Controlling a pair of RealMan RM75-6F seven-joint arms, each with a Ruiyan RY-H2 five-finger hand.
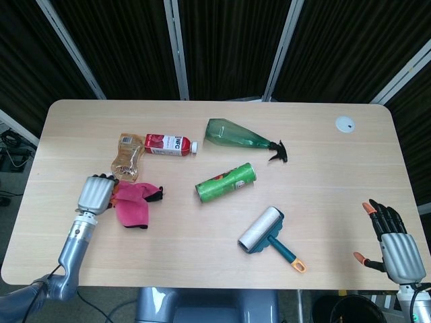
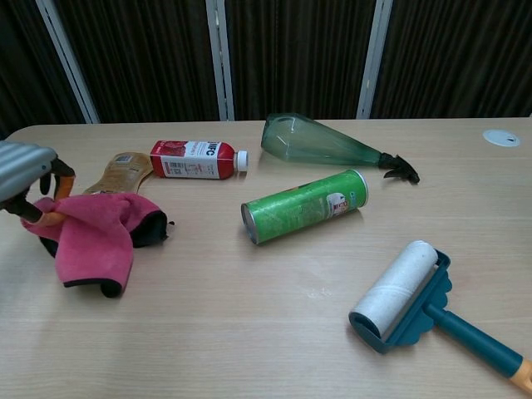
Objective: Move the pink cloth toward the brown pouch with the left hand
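The pink cloth [image 1: 133, 204] lies crumpled on the table just in front of the brown pouch [image 1: 128, 157], its upper edge touching the pouch. My left hand [image 1: 95, 194] grips the cloth's left end, fingers curled into the fabric. In the chest view the cloth [image 2: 98, 235] trails right from the left hand [image 2: 27, 178] at the frame's left edge, covering part of the pouch [image 2: 121, 172]. My right hand [image 1: 394, 243] hovers off the table's right front corner, fingers spread, holding nothing.
A red-labelled bottle [image 1: 170, 145] lies beside the pouch. A green spray bottle [image 1: 242, 136], a green can [image 1: 226, 182] and a lint roller [image 1: 267, 232] occupy the table's middle. A white disc [image 1: 345, 124] sits far right.
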